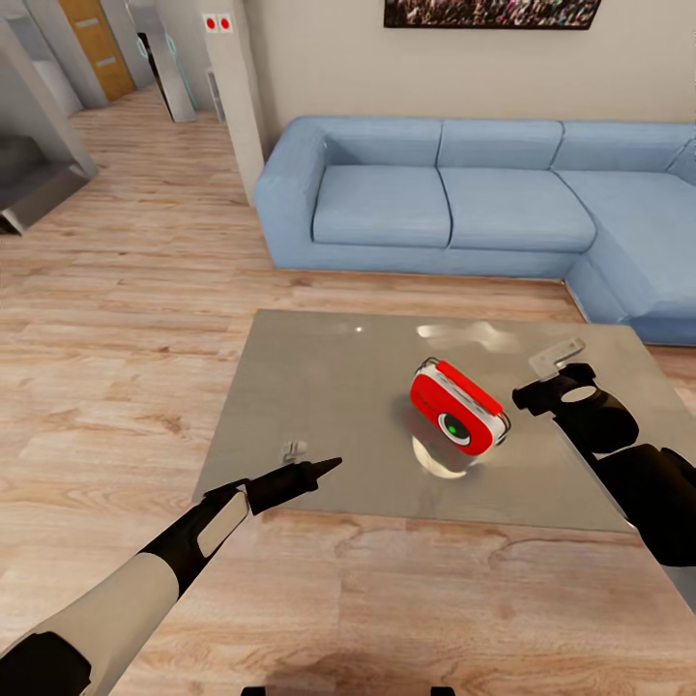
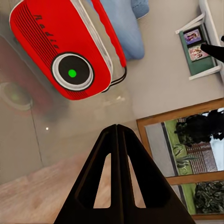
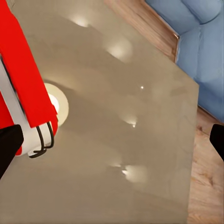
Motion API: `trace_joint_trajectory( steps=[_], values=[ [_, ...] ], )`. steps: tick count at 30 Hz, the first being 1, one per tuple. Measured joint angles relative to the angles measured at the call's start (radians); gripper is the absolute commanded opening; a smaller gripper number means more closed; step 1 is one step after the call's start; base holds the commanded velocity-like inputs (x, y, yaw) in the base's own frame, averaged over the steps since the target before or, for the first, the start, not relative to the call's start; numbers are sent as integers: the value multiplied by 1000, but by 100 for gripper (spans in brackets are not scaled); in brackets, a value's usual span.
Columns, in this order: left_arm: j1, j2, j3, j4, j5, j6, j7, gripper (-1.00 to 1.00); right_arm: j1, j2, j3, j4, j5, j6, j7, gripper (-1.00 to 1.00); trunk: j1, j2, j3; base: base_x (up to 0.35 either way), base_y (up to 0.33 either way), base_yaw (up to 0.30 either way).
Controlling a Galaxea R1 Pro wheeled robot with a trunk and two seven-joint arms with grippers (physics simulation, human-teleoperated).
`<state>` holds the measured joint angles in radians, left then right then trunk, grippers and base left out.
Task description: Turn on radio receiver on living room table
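Note:
The red radio receiver (image 1: 459, 406) with white trim sits tilted on the glossy grey table (image 1: 319, 387), right of its middle. Its round dark dial (image 2: 72, 72) faces me and shows a small green light in the centre. My left gripper (image 1: 329, 468) is shut, its fingers (image 2: 116, 140) pressed into one point, hovering over the table's front part a short way left of the radio. My right gripper (image 1: 549, 385) is open just right of the radio. In the right wrist view its fingertips (image 3: 9, 145) stand far apart, one close beside the radio's (image 3: 23, 79) handle end.
A blue sectional sofa (image 1: 454, 203) runs behind the table and wraps round the right side. A crowd photo (image 1: 493, 12) hangs on the beige wall. Light wood plank floor (image 1: 126, 319) spreads left and in front. A white pillar (image 1: 237, 97) stands at the back left.

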<state>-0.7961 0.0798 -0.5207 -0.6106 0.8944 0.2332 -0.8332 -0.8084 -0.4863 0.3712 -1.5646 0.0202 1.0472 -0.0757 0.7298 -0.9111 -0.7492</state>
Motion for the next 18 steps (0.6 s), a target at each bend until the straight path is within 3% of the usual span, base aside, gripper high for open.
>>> trace_joint_trajectory(
  steps=[8,13,18],
  values=[
    [0,0,0,1,0,1,18,-100,0,-1,0,14,-2,0,-1,100,0,0,13,0,0,63],
    [0,9,-2,7,-30,14,108,-100,6,-1,0,20,-3,0,-1,100,0,0,20,0,0,79],
    [0,19,-17,16,-45,46,126,-100,86,-2,0,20,-4,0,-17,100,0,0,28,0,0,84]
  ],
)
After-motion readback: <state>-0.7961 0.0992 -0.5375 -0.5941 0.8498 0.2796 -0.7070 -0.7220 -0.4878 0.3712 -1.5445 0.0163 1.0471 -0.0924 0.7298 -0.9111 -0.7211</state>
